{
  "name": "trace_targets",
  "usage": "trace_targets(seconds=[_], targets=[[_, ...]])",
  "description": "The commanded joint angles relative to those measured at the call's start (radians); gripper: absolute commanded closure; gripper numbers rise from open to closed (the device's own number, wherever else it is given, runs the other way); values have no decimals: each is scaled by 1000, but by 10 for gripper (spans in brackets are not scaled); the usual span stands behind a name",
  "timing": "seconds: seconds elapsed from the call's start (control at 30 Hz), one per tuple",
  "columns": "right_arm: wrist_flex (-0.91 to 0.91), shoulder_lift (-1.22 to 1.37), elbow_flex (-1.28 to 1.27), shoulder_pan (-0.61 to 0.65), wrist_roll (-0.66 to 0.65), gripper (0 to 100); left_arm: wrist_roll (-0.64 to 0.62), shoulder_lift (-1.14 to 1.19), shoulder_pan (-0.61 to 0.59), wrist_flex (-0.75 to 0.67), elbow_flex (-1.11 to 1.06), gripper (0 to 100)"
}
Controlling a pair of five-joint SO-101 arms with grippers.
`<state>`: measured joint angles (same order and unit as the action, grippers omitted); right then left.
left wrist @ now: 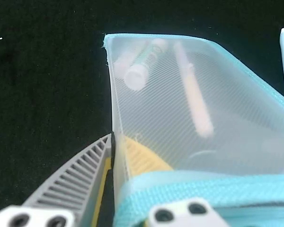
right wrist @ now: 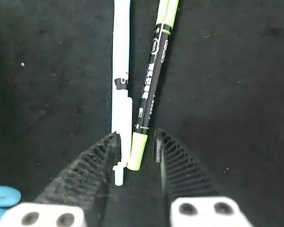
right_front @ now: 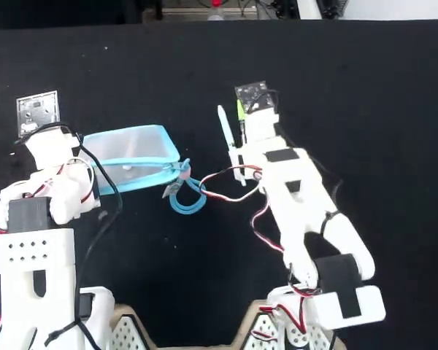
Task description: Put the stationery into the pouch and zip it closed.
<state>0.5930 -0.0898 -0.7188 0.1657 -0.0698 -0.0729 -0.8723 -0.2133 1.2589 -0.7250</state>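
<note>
— Which way does the green marker (right wrist: 154, 71) point?
— Lengthwise away from the right tool (right wrist: 135, 137), beside the white pen (right wrist: 120, 61). Both near ends lie between its spread fingers. The left tool (left wrist: 114, 142) clamps the pouch (left wrist: 180, 118) edge.

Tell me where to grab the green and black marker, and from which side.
I'd grip the marker on its black barrel, coming straight down from above with the jaws across its width. It lies flat on the table, and the white pen lies close alongside, so one jaw of the right gripper must slip between them.
</note>
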Motion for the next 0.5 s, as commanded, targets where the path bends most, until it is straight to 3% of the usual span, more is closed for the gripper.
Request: trace_targets(seconds=[0.0, 0.47], targets=[[-20, 2, 54, 52, -8, 891, 3, 32, -4, -8, -24, 970], [-60, 189, 151, 48, -8, 891, 3, 29, -4, -6, -24, 970]])
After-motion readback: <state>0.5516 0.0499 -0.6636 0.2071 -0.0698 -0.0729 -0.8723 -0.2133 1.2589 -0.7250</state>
